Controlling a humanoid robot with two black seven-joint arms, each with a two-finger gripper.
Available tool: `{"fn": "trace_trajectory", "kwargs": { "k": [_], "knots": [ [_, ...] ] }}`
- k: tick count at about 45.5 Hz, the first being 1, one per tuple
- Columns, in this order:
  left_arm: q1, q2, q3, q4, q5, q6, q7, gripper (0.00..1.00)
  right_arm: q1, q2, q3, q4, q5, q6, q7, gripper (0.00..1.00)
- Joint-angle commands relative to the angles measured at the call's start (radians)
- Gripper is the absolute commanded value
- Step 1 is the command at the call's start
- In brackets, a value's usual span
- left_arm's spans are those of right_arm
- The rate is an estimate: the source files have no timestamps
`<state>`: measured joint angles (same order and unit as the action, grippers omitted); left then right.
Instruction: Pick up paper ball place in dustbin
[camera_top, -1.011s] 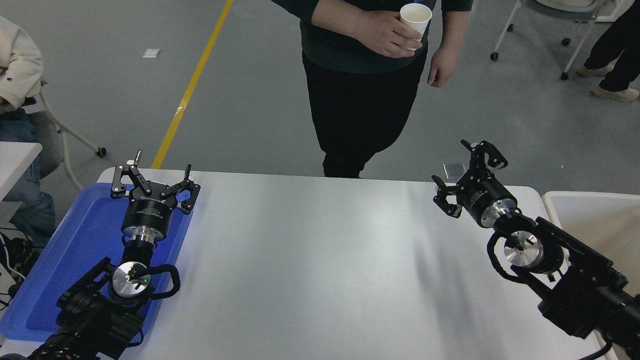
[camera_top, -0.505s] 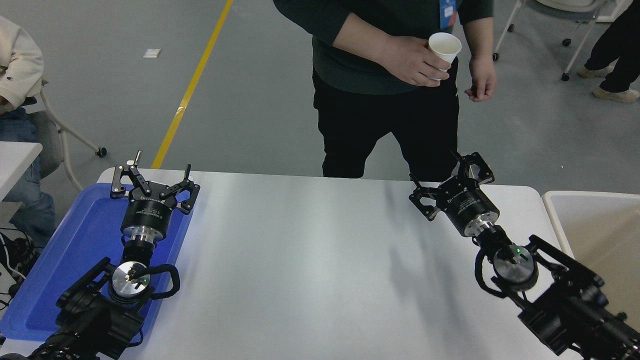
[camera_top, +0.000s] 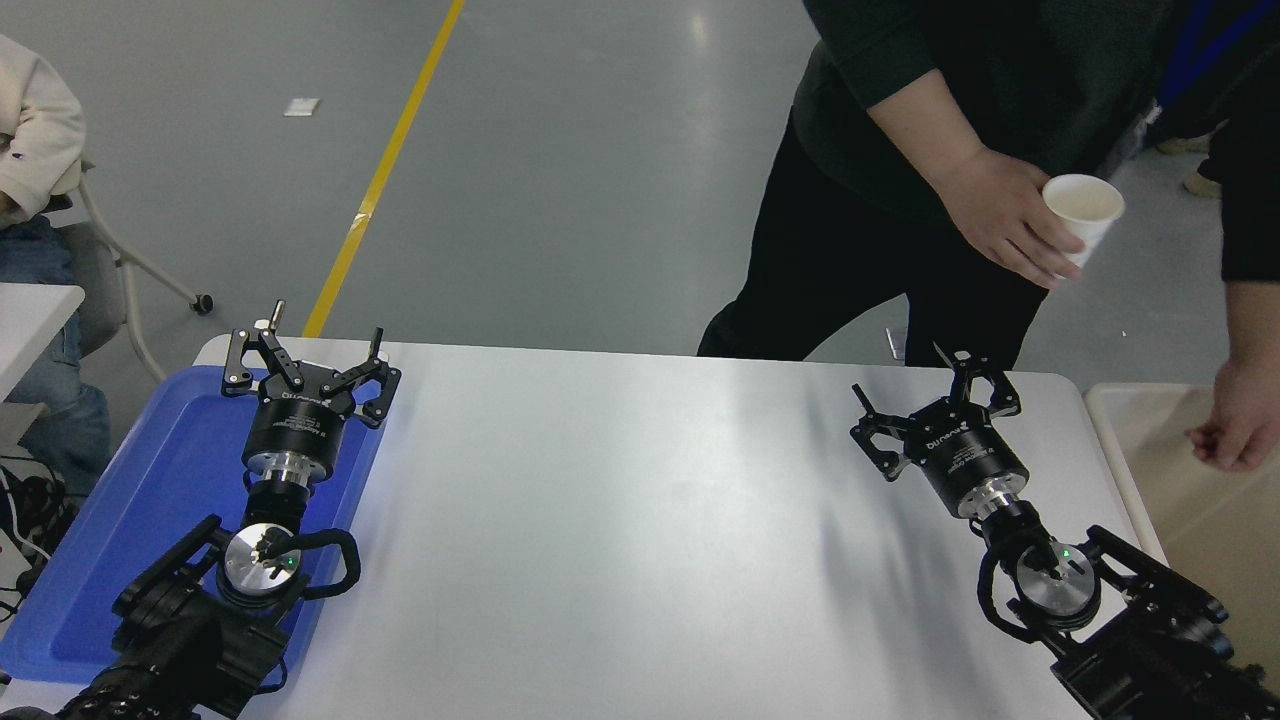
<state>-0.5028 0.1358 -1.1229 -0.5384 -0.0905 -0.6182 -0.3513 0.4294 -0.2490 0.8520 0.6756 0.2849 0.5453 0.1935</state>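
Both claws spread and empty, right gripper (camera_top: 935, 415) near the table's (camera_top: 620, 520) far right corner beside the dustbin (camera_top: 1130, 480); no paper ball visible, likely light, soft, pinchable anywhere

I see the white table (camera_top: 620, 520) with rounded far corners, standing on a grey floor (camera_top: 560, 180) marked by a yellow line (camera_top: 385, 170). A blue tray (camera_top: 150, 500) lies on the table's left end, overhanging the left edge. Arm shadows fall across the right half of the tabletop.
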Motion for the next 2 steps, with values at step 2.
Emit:
{"fn": "trace_trajectory", "kwargs": {
  "k": [2],
  "knots": [
    [0.0,0.001,0.0,0.0,0.0,0.0,0.0,1.0,-0.004,-0.001,-0.004,-0.05,0.0,0.044,0.0,1.0]
  ]
}}
